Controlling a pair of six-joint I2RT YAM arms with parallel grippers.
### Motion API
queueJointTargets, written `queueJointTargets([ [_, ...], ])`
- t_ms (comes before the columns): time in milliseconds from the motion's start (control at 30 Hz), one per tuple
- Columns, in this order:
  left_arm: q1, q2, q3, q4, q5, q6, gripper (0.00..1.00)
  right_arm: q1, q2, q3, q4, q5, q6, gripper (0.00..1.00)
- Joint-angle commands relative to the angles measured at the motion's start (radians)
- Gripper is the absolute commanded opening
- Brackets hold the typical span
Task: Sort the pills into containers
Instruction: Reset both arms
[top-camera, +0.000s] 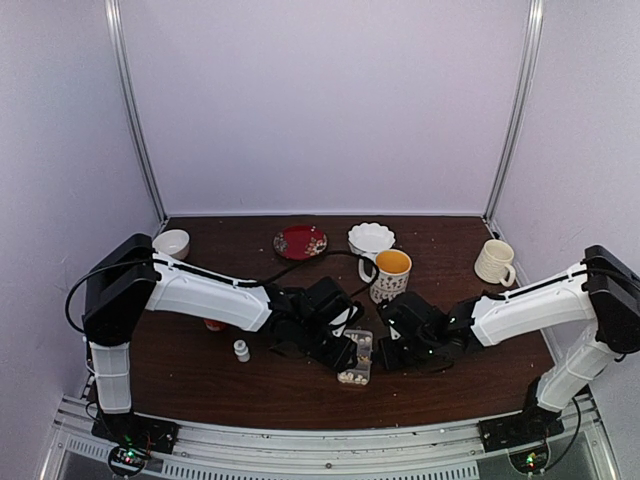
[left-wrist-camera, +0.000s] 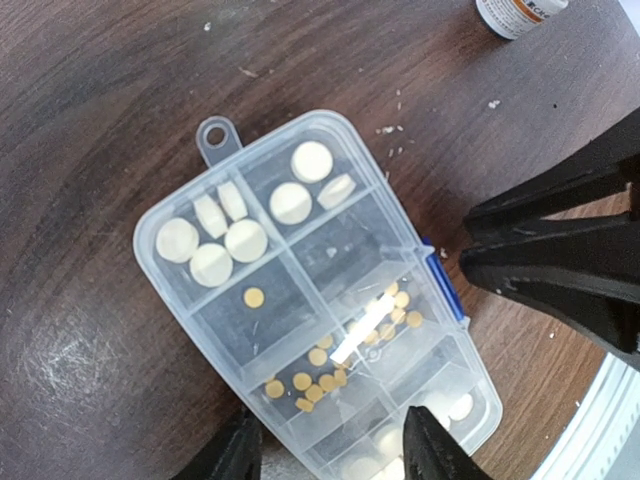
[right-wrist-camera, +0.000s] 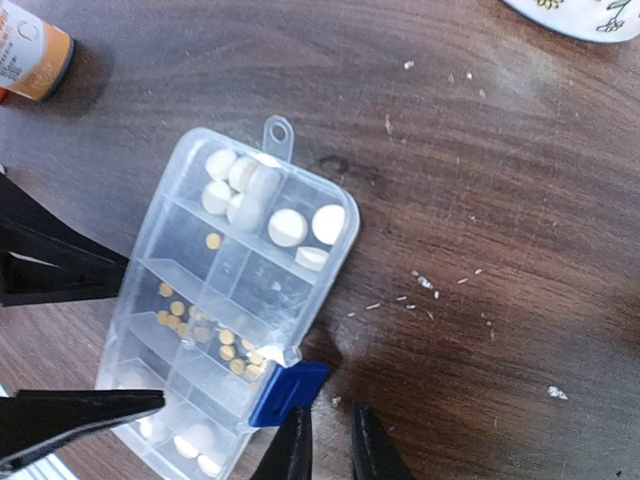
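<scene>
A clear pill box (top-camera: 356, 357) lies on the dark table between my two grippers. Its containers (left-wrist-camera: 300, 260) hold big whitish pills (left-wrist-camera: 245, 240) at both ends and several small yellow pills (left-wrist-camera: 310, 385) in the middle cells. A blue latch (right-wrist-camera: 288, 392) sticks out from its long side. My left gripper (left-wrist-camera: 335, 450) is open, its fingers (left-wrist-camera: 430, 445) standing over the box's near end. My right gripper (right-wrist-camera: 335, 445) sits on the table right beside the blue latch. Its jaws are open by a narrow gap with only bare table between them.
An orange-labelled bottle (right-wrist-camera: 30, 55) stands close to the box's tab end. A small white bottle (top-camera: 241, 350) is left of the box. Behind are a flowered mug (top-camera: 390, 275), a cream mug (top-camera: 495, 262), a white bowl (top-camera: 371, 238), a red plate (top-camera: 300, 241) and a small bowl (top-camera: 171, 243). Pale crumbs (right-wrist-camera: 425, 283) dot the table.
</scene>
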Motion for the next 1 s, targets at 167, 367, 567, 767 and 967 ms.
queueJointTargets([
  [167,-0.003,0.034,0.002,-0.005,0.04,-0.013,0.4,-0.004,0.061,-0.006,0.072,-0.043,0.013,0.0],
  [367,-0.004,0.06,0.018,0.005,0.091,-0.019,0.38,-0.007,0.072,-0.093,0.306,-0.159,0.082,0.0],
  [567,-0.003,0.075,0.018,0.048,0.152,-0.028,0.37,-0.009,0.092,-0.101,0.365,-0.179,0.099,0.0],
  [767,-0.003,0.065,0.007,0.078,0.138,-0.048,0.43,-0.009,0.058,-0.086,0.309,-0.133,0.069,0.0],
  [967,-0.002,0.001,0.019,0.026,0.032,-0.016,0.46,-0.009,-0.063,-0.059,0.149,0.016,-0.018,0.0],
])
